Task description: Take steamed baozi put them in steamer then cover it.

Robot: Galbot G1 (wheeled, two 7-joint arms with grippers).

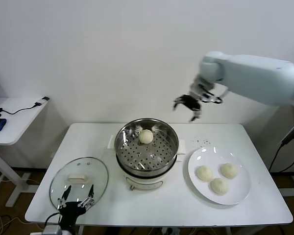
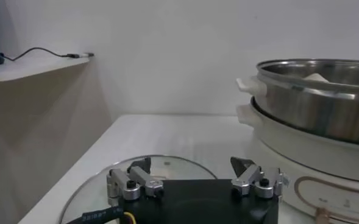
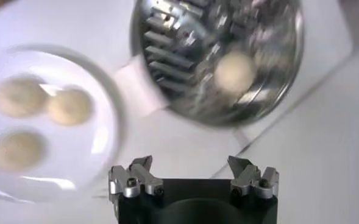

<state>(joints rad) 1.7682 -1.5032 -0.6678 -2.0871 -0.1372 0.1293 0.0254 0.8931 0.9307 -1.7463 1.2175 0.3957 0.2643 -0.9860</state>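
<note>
Above the table's far edge, right tool spread, empty; left tool spread over the lid. Plate buns likely soft: pinch sides gently.

glass lid, white plate, white table

Tabletop: plain white. Steamer: shiny silver steel, floor dotted w/ a regular hole pattern, on a white base w/ white side handles. One cream-white bao inside; 3 more cream-white baozi on a white plate. Lid: clear glass, silver rim, white handle. Right gripper: black w/ silver bits, arm pale grey-white. Left gripper: black body, silver fingers. Side desk white, black cable on it.
</note>
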